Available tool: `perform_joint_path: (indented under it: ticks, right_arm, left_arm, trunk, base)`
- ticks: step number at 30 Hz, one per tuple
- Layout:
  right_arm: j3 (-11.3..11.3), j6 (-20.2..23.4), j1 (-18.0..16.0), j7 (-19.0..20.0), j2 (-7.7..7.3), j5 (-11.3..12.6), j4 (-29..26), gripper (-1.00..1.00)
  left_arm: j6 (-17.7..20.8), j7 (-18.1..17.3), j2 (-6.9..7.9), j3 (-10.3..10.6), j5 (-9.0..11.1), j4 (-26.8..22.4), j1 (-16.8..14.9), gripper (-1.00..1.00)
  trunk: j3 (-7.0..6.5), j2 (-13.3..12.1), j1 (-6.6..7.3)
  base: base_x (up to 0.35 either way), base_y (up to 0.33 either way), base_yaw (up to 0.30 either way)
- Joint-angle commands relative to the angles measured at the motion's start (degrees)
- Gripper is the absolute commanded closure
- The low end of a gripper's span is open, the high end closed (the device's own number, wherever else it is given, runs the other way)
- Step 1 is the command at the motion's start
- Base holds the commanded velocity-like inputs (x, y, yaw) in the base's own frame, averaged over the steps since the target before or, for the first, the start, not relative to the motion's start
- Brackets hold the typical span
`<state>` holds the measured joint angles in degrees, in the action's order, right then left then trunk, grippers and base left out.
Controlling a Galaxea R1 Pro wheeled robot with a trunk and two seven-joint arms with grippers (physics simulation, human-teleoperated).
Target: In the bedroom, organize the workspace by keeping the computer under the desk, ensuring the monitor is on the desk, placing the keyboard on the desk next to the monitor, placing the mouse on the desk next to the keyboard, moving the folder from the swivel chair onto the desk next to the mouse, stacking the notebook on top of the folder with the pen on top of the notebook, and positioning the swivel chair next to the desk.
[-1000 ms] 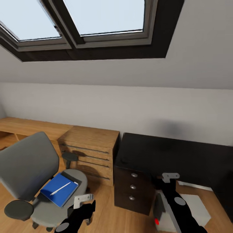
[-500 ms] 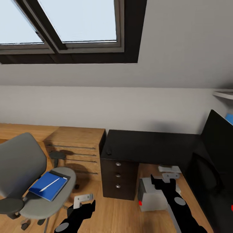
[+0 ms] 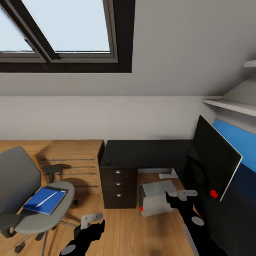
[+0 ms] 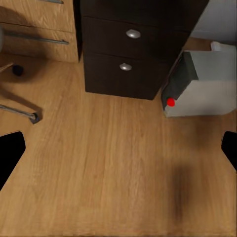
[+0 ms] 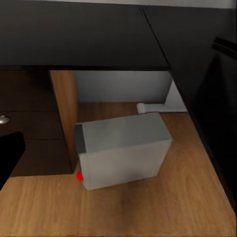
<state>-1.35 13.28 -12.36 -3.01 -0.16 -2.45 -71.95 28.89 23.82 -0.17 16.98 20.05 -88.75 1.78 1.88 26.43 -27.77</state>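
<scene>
Head view puts the black desk (image 3: 149, 154) at the centre of things, so places here are given from it. The grey computer (image 3: 155, 197) sits on the floor under the desk's open span, beside its drawer unit (image 3: 118, 185); the monitor (image 3: 216, 161) stands on the desk's right-hand wing. Off the desk's left end, beyond a wooden dresser (image 3: 71, 160), the swivel chair (image 3: 25, 199) carries the blue folder or notebook (image 3: 45, 200) with the pen (image 3: 46, 199) lying on top (which of the two the blue cover is, I cannot tell).

That stack lies to the left of both arms, and the left gripper (image 3: 90, 218) is clearly the nearer, the right gripper (image 3: 185, 195) hanging over the computer instead. The pen's long axis runs diagonally across the cover. Both sets of jaws look spread and hold nothing.
</scene>
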Motion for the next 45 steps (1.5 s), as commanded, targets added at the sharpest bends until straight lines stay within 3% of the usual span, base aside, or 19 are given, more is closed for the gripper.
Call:
perform_joint_path:
  ticks: [1,9,25,33,38,45]
  right_arm:
    - [0.05,0.36,-0.04,-0.16,-0.02,-0.26,-0.07,-1.00]
    - [0.04,0.35,-0.04,-0.16,-0.04,-0.27,-0.04,-1.00]
    - [-0.27,0.36,-0.04,-0.16,-0.17,-0.35,-0.20,-1.00]
    - [-2.46,0.35,-0.04,-0.16,-0.28,-0.36,-0.21,-1.00]
    - [-2.63,0.31,-0.04,-0.16,-0.28,-0.36,-0.21,-1.00]
    - [-2.72,0.34,-0.04,-0.16,-0.34,-0.43,-0.14,-1.00]
  left_arm:
    - [0.12,0.52,0.00,0.05,0.61,-0.10,-0.02,-1.00]
    - [0.12,0.52,0.00,0.07,0.61,-0.10,-0.02,-1.00]
    - [0.17,0.52,0.00,0.07,0.55,-0.18,-0.02,-1.00]
    - [0.12,0.60,0.00,0.12,0.33,-0.12,-0.02,-1.00]
    - [-0.14,4.11,0.02,0.16,0.42,-0.10,-0.02,-1.00]
    - [-0.23,4.38,0.00,0.16,0.51,-0.09,-0.02,-1.00]
  trunk:
    - [-0.07,-0.30,0.23]
    - [-1.51,-3.51,1.98]
    - [-1.51,-3.51,1.98]
    - [-1.51,-3.51,1.98]
    - [-1.51,-3.51,1.98]
    - [-1.51,-3.51,1.98]
  base:
    - [-0.345,-0.105,-0.053]
    - [-0.344,-0.150,-0.004]
    - [-0.324,-0.193,0.000]
    - [-0.276,-0.245,0.000]
    - [-0.234,-0.274,0.000]
    - [-0.115,-0.311,0.000]
